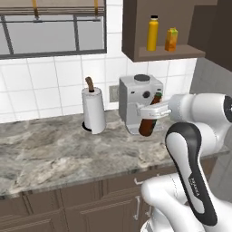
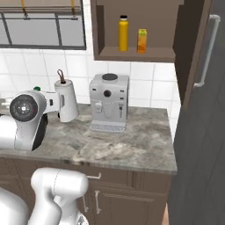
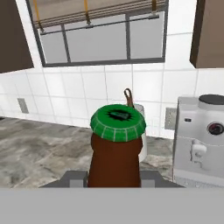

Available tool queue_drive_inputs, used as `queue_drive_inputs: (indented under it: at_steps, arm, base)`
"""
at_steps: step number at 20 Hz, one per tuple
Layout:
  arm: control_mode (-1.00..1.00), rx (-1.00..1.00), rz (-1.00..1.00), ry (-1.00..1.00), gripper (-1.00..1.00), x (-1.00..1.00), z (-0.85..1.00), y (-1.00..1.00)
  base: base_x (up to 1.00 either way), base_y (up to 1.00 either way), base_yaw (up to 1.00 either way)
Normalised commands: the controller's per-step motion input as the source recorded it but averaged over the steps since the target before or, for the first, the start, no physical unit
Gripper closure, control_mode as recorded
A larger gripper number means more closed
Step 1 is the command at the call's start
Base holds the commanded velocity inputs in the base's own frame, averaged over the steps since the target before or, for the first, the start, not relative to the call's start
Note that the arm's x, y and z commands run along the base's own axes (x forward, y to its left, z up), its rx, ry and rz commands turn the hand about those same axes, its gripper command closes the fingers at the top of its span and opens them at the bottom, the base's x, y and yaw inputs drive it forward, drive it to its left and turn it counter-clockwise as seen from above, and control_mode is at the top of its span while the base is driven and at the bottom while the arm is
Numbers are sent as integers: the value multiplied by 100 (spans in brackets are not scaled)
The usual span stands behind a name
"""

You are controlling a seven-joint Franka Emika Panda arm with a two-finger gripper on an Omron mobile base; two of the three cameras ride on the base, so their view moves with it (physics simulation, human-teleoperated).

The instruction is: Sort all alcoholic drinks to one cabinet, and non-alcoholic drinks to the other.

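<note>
Left base view shows my gripper clamped on the one brown beer bottle, holding it tilted above the grey marble counter just in front of the single white coffee machine; in the hand view its green cap sits close before me. Beside it stands one paper towel roll, against a white tiled wall under a window. Up in the open cabinet, two drinks share the shelf: one yellow-orange bottle and one orange juice carton, near a long grey door handle.
</note>
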Motion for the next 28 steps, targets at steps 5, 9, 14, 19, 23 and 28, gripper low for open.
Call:
queue_drive_inputs:
  at_steps: [5,9,14,19,23,28]
  arm:
    - [100,0,0,0,100,0,0,0]
    - [100,0,0,0,100,0,0,0]
    - [100,0,0,0,100,0,0,0]
    - [100,0,0,0,100,0,0,0]
    - [100,0,0,0,100,0,0,0]
    - [100,0,0,0,100,0,0,0]
  base:
    - [-14,60,-7]
    - [-15,64,-5]
    - [-15,67,-3]
    - [-14,66,0]
    - [-12,66,0]
    - [-7,68,0]
